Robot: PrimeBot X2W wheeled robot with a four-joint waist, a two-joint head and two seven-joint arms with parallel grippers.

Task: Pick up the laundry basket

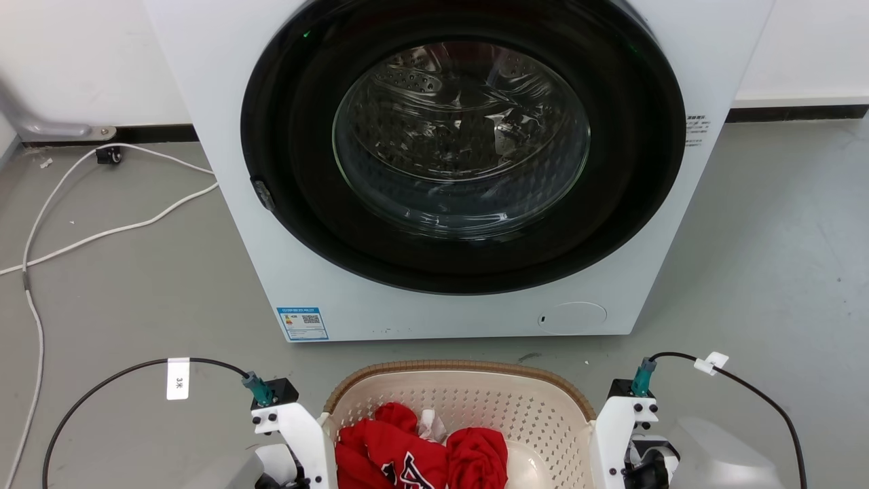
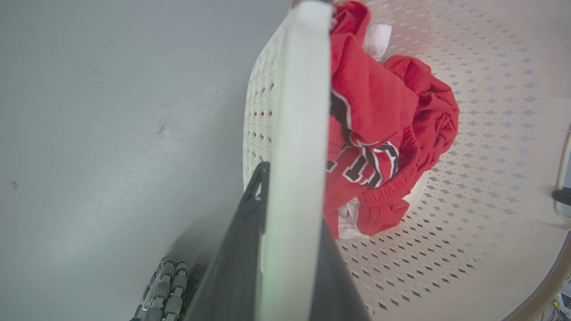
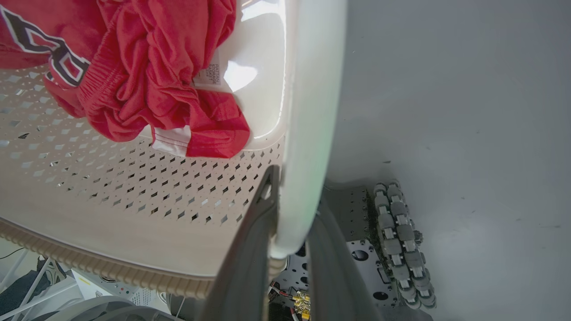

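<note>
The laundry basket (image 1: pixel 475 401) is at the near edge of the scene, just in front of the washing machine (image 1: pixel 380 312), with red clothes (image 1: pixel 421 448) heaped inside. The left claw (image 2: pixel 292 200) is clamped on the basket's white left handle (image 2: pixel 294 111), one finger on each face. The right claw (image 3: pixel 294 191) grips the right handle (image 3: pixel 312 111) the same way. Both grasps look made. Whether the basket is clear of the floor (image 1: pixel 136 285) I cannot tell; the lift seems to remain
</note>
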